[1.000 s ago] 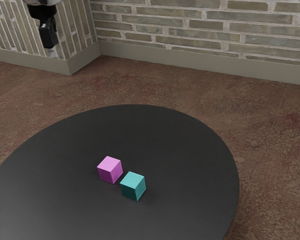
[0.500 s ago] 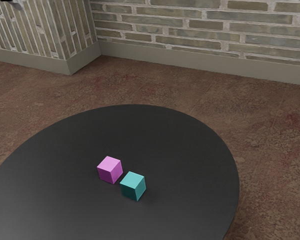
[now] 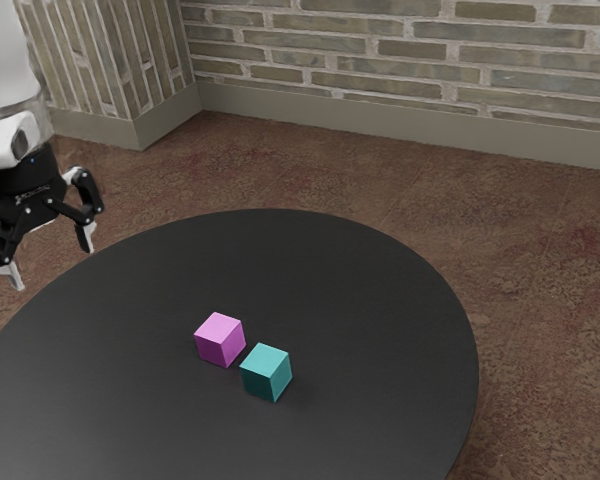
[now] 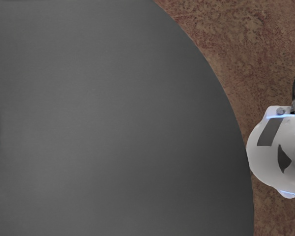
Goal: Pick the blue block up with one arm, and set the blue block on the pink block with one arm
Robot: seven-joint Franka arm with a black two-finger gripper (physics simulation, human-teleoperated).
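Notably, the gripper [image 3: 50,256] has dropped from high up to hang by the tabletop's [image 3: 380,300] edge at the exterior view's left, fingers spread wide and empty. Blue block [image 3: 266,372] unmoved near the tabletop's middle, just beside the pink block [image 3: 220,339]. Approach judged begun; the grasp is not yet made, gripper and block well apart

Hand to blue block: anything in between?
In the exterior view, from the open hand it's bare black table, then the pink block, right beside the blue block on the hand's side.
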